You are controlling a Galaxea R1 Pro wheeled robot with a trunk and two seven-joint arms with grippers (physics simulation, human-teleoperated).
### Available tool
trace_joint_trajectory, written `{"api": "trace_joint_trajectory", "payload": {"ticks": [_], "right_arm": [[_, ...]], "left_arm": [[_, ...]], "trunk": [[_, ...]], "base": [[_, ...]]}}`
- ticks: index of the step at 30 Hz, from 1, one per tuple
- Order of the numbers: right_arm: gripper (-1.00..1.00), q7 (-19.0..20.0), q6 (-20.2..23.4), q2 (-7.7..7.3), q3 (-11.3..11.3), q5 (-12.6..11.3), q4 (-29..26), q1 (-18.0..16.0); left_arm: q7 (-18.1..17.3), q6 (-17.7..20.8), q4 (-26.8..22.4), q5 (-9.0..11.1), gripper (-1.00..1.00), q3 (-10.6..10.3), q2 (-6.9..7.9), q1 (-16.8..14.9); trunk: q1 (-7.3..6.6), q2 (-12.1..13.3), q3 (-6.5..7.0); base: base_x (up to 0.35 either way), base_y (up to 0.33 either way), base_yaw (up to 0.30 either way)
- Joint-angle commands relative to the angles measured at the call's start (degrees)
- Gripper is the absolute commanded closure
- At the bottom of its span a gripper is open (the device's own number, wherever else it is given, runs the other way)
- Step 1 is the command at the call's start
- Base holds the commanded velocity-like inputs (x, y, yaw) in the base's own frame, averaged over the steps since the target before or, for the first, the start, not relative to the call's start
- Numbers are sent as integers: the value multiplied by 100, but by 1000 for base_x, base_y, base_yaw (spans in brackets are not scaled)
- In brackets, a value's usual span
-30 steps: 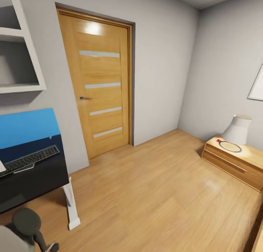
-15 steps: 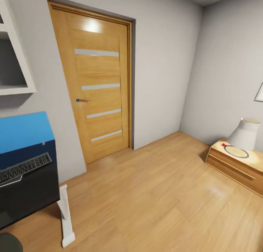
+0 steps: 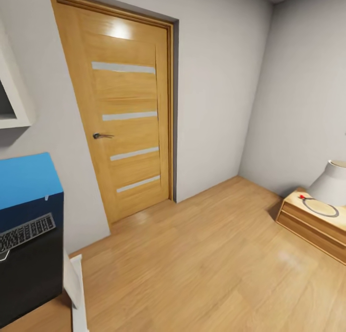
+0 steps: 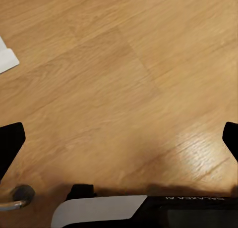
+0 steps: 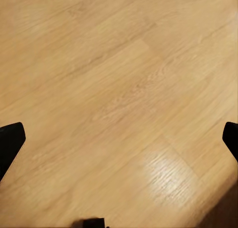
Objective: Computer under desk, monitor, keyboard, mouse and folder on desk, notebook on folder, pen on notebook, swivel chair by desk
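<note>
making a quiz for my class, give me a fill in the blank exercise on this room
1. The keyboard lies on the black ____.
2. The wooden door is ____.
3. The white lamp stands on a low wooden ____.
4. Both grippers, left and right, hang over the wooden ____.

Missing words: desk; closed; cabinet; floor

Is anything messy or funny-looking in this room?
Nothing looks spilled or broken. The wooden door is shut and the floor is bare. The keyboard lies flat on the black desk in front of a blue panel. A white lamp stands upright on a low wooden cabinet.
</note>
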Motion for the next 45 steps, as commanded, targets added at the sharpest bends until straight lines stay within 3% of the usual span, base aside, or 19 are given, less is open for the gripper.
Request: {"api": "trace_joint_trajectory", "payload": {"ticks": [1, 27, 45], "right_arm": [[-100, 2, -18, -1, -5, -13, 1, -3], [-100, 2, -18, 5, -10, -18, 18, -3], [-100, -6, -332, 20, 0, -13, 33, -3]], "left_arm": [[5, -10, -5, 9, -100, 1, -1, -1], [14, 61, -5, 8, -100, 1, 23, -3], [14, 49, -5, 10, -100, 1, 25, -3]], "trunk": [[4, -3, -9], [4, -3, -159], [4, -3, -159]], "base": [[326, 0, 55], [326, -25, 70], [296, -146, 237]]}}
